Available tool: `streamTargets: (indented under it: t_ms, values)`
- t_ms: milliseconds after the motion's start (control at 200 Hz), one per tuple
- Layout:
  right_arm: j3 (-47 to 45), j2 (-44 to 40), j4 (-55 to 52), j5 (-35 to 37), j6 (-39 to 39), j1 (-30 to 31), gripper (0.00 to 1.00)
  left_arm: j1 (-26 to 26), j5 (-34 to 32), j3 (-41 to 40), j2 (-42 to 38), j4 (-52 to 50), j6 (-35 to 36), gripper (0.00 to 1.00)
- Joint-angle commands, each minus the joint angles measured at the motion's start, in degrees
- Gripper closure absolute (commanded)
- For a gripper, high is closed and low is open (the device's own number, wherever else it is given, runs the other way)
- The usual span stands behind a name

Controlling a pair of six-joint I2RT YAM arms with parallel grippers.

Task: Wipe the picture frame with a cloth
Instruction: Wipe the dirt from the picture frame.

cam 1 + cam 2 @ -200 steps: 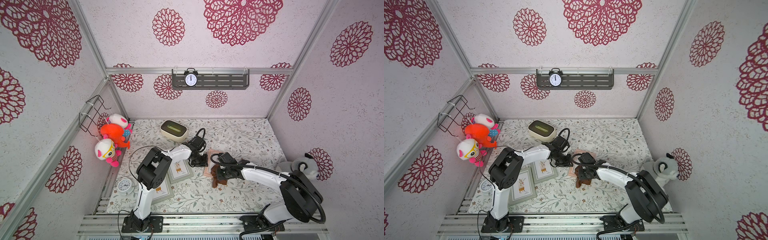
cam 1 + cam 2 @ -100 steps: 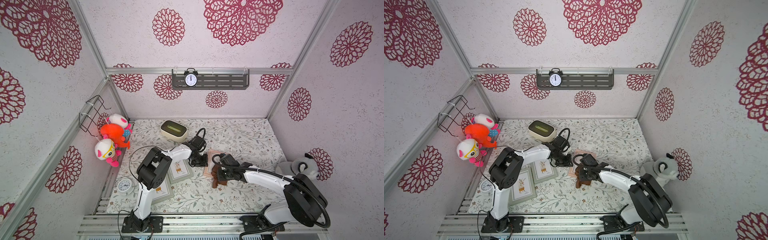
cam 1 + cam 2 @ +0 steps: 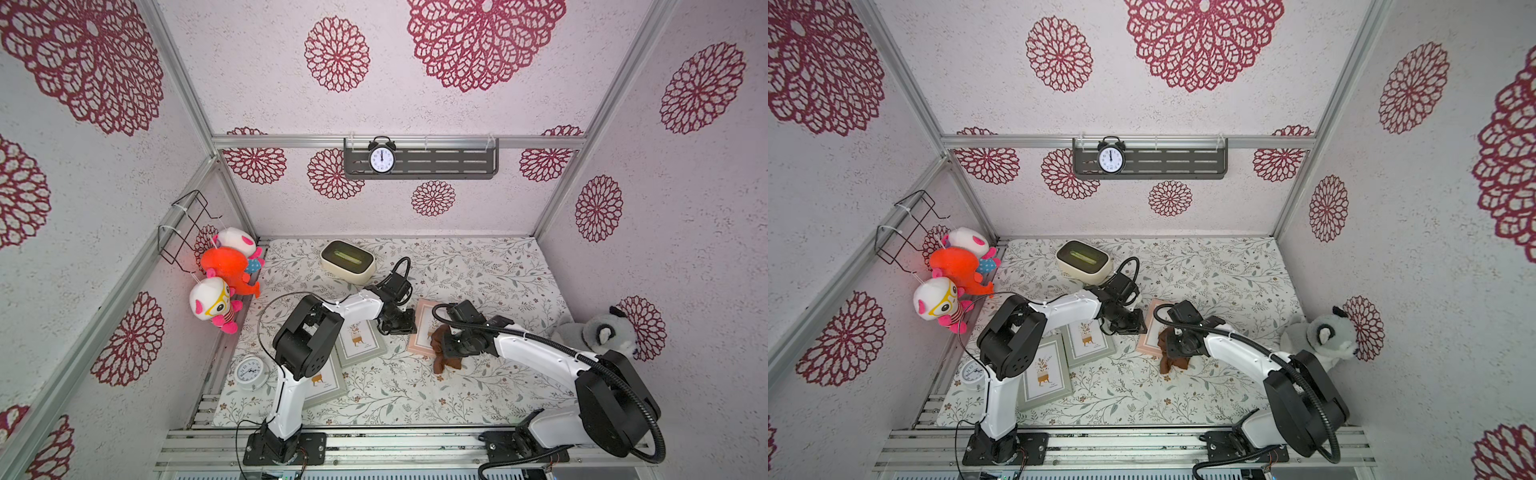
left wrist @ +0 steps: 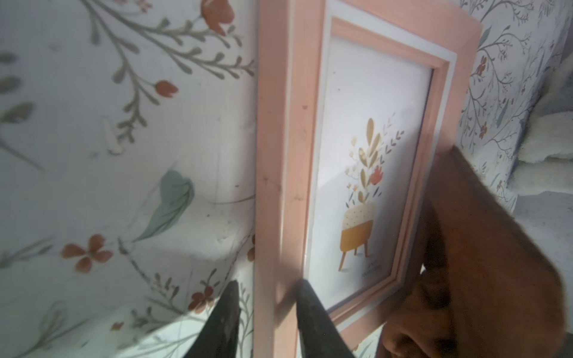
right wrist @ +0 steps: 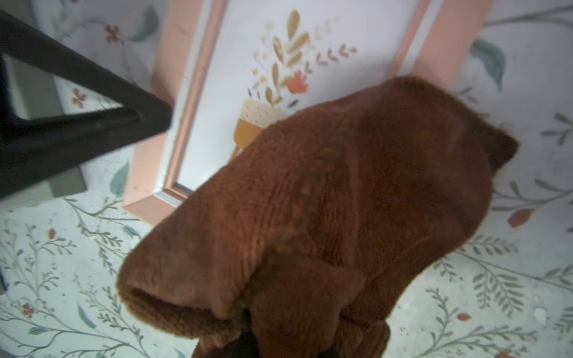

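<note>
A pink picture frame (image 3: 426, 324) (image 3: 1152, 336) lies flat mid-table, its print facing up (image 4: 372, 124) (image 5: 310, 31). My left gripper (image 3: 401, 326) (image 3: 1129, 326) (image 4: 269, 310) straddles the frame's left rail. One finger (image 4: 310, 310) rests on the rail and the other (image 4: 229, 310) stands a little off it, so the jaws are open. My right gripper (image 3: 451, 345) (image 3: 1177, 347) is shut on the rust-brown cloth (image 3: 444, 359) (image 3: 1173, 361) (image 5: 341, 201). The cloth drapes over the frame's near corner and hides the right fingers.
Two grey-green frames (image 3: 359, 343) (image 3: 324, 380) lie left of the pink one, under the left arm. A white clock (image 3: 249, 372) sits front left, a cream box (image 3: 348, 259) at the back, a grey plush (image 3: 602, 332) at the right wall, and plush toys (image 3: 224, 274) on the left wall.
The left jaws have widened around the frame's rail. The right arm has shifted slightly, with the cloth still at the frame's near corner.
</note>
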Motion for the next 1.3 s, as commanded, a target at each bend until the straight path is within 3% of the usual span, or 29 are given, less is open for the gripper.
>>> streamTargets:
  t_ms: [0, 280, 756, 1101, 1291]
  values:
    - [4.95, 1.04, -1.37, -1.22, -2.72, -0.44, 1.0, -0.15, -2.04, -1.46, -4.41, 0.75, -0.64, 0.63]
    - [8.28, 7.49, 3.75, -2.54, -3.69, -0.18, 1.0, -0.1, 1.65, -5.2, -10.37, 3.66, -1.36, 0.61]
    - [12.07, 14.51, 11.35, -1.87, -3.49, 0.09, 1.0, -1.29, 1.12, -9.19, -8.61, 1.81, -1.8, 0.72]
    - [12.43, 19.0, 11.24, -1.13, -4.55, 0.09, 1.0, -2.08, 1.57, -6.42, -6.45, 2.18, -1.92, 0.66]
    - [13.11, 20.57, 11.71, -0.69, -5.26, -0.77, 1.0, -2.85, 0.04, -3.21, -1.2, -2.62, -0.42, 0.7]
